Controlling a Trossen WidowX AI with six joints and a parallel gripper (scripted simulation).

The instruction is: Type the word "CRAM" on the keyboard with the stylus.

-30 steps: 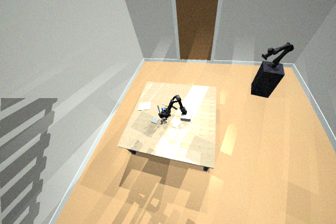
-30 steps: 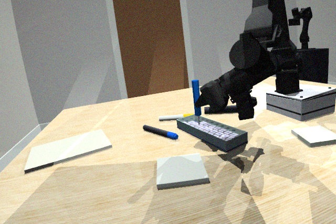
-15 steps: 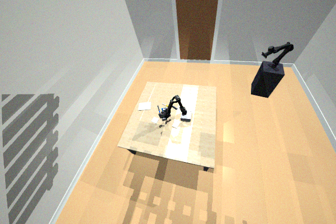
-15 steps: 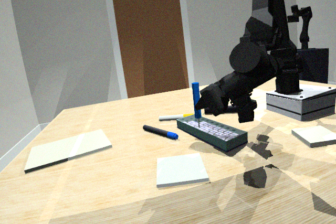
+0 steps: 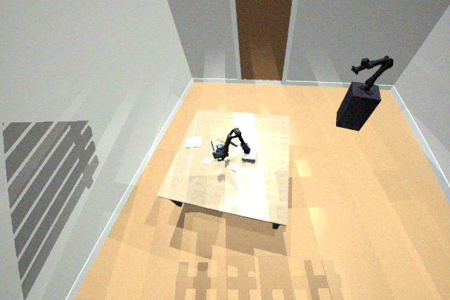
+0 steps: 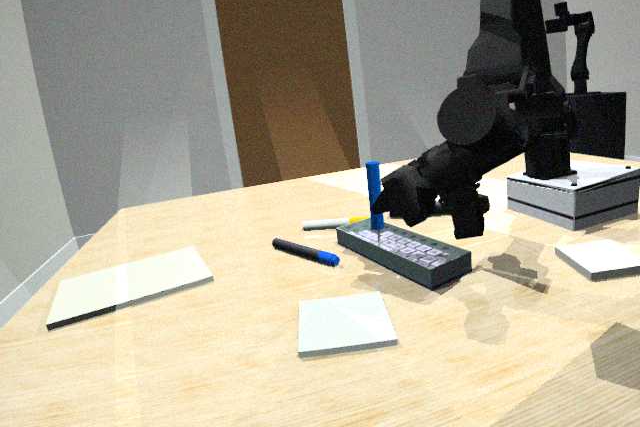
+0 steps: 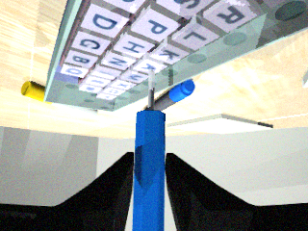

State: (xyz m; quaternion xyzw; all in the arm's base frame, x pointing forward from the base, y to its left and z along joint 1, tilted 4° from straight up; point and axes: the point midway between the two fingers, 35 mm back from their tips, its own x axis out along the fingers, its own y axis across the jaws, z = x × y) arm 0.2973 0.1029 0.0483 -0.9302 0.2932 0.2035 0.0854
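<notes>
My gripper (image 6: 379, 201) (image 7: 149, 159) is shut on the blue stylus (image 6: 373, 182) (image 7: 149, 130), which stands nearly upright with its thin metal tip down. The green-grey keyboard (image 6: 452, 269) (image 7: 212, 54) lies under the stylus, with its pale lettered keys facing up. In the wrist view the tip overlaps the near edge of the A key (image 7: 144, 64), with the K key (image 7: 166, 54) and the W key (image 7: 135, 77) close by. I cannot tell whether the tip touches or presses a key. In the top view the arm hides most of the keyboard.
A black pen with a blue cap (image 6: 305, 250) (image 7: 182, 90) lies beyond the keyboard's far end. A white and yellow pen (image 6: 325, 224) lies behind it. Flat pale pads (image 5: 193, 142) (image 6: 346, 321) lie around. The arm's grey base box (image 6: 573, 202) stands at the right.
</notes>
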